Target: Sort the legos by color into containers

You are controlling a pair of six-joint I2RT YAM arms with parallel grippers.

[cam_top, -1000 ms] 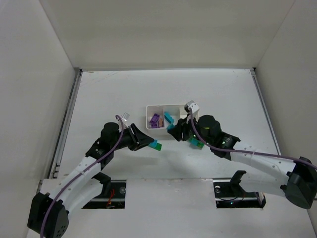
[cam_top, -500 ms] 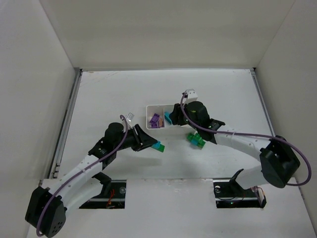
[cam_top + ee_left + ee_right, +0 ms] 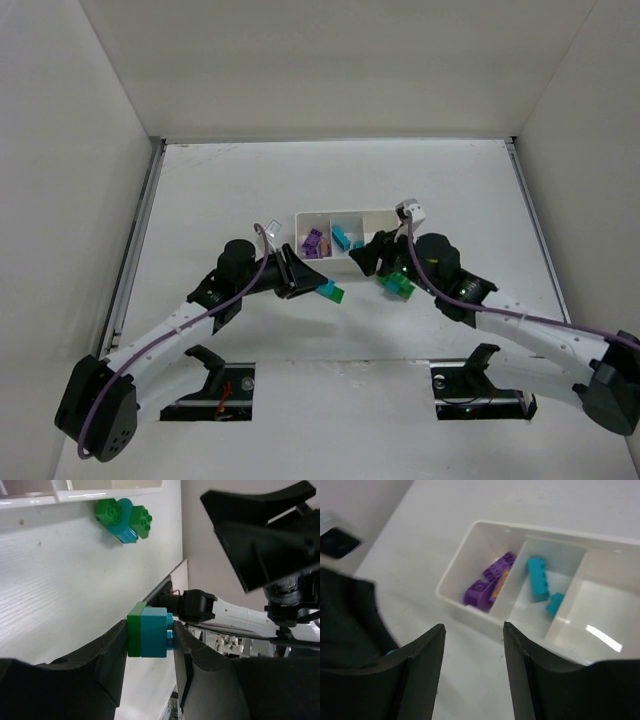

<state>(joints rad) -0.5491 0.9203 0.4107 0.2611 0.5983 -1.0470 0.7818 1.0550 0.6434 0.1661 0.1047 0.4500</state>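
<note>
My left gripper [image 3: 325, 290] is shut on a small stack, a green brick joined to a cyan brick [image 3: 150, 631], held above the table in front of the white three-part tray [image 3: 330, 212]. My right gripper [image 3: 366, 257] is open and empty, just before the tray's front wall [image 3: 480, 614]. The left compartment holds purple bricks [image 3: 492, 577]. The middle one holds two cyan bricks [image 3: 538, 577]. A loose green and cyan cluster [image 3: 397, 284] lies on the table under my right arm; it also shows in the left wrist view [image 3: 122, 520].
White walls enclose the table on three sides. The right arm's black gripper [image 3: 265, 525] fills the upper right of the left wrist view, close to the held stack.
My right gripper has pulled back from over the tray to its front right. My left gripper has moved right, nearer the tray, with the stack still in it.
</note>
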